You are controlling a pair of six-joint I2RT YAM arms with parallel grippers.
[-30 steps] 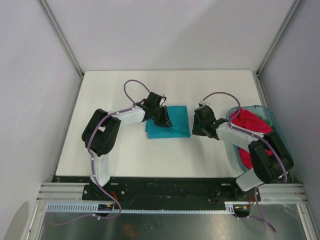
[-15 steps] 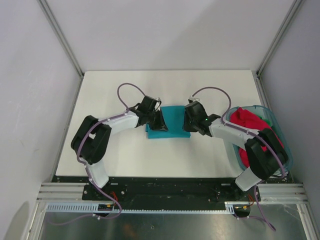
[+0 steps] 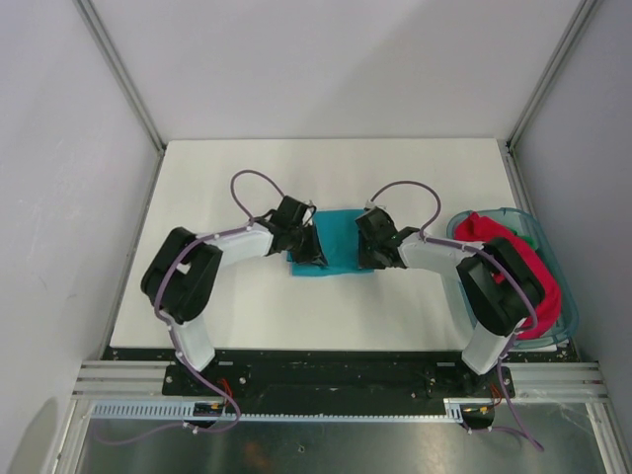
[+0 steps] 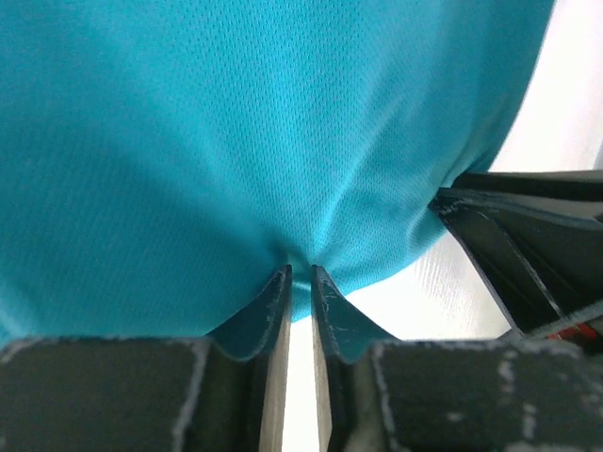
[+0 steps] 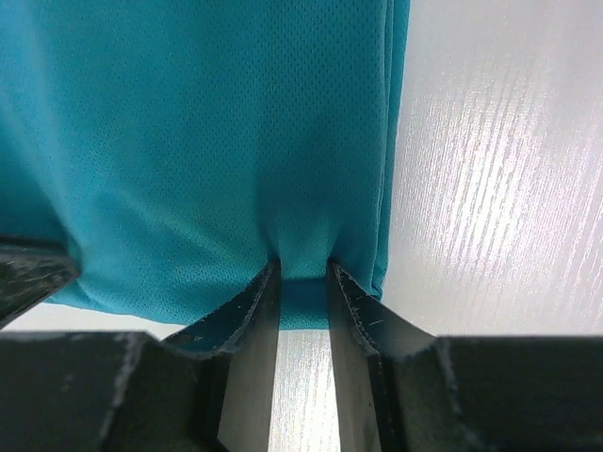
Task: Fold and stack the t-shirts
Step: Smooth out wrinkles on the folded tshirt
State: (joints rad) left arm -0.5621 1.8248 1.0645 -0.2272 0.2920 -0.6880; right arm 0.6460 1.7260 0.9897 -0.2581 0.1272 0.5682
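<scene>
A teal-blue t-shirt [image 3: 336, 235] lies folded into a small rectangle at the middle of the white table. My left gripper [image 3: 313, 253] is at its near left edge, shut but empty over the teal cloth [image 4: 236, 122], with the jaws almost touching [image 4: 301, 271]. My right gripper [image 3: 368, 253] is at its near right corner, its jaws [image 5: 302, 268] part open at the bunched cloth edge [image 5: 207, 122]. A magenta-red t-shirt [image 3: 528, 272] lies heaped in the basket at the right.
The translucent teal plastic basket [image 3: 499, 211] stands at the table's right edge beside the right arm. Grey walls and metal frame posts close in the table at the back and sides. White tabletop [image 3: 227, 178] surrounds the teal shirt.
The right gripper has moved inward onto the near edge of the teal t-shirt. The right arm has swung left, away from the basket. The visible teal patch has shrunk.
</scene>
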